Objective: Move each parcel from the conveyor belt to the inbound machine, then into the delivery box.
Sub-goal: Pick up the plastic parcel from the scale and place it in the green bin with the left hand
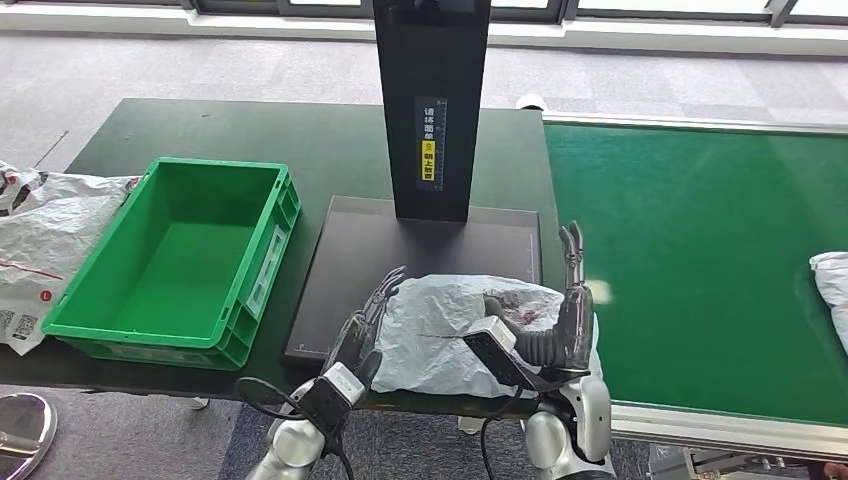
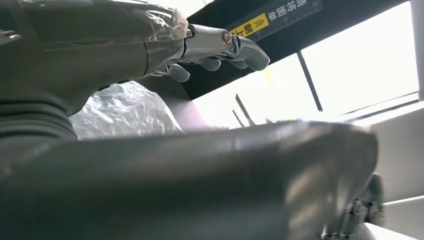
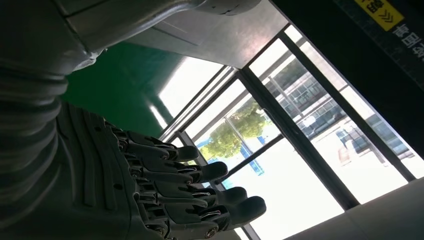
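Left hand [image 1: 365, 325] & right hand [image 1: 572, 320], head view: both flank the grey parcel [image 1: 470, 335], fingers spread and raised, no squeeze yet. Parcel sits on the inbound machine's black plate [image 1: 345, 260], near its front edge, under the black post [image 1: 432, 100]. Green delivery box [image 1: 170, 260] stands just left of the plate, open. Judgement: get both palms pressing evenly, lift level, carry left over the box rim; a limp bag may sag or slip if pressure drops.

Left wrist view: crinkled parcel beside the palm, fingers [image 2: 240, 50] extended past it; contact itself unclear.

Right wrist view: fingers [image 3: 200, 195] straight, apart, nothing between them; parcel hidden.
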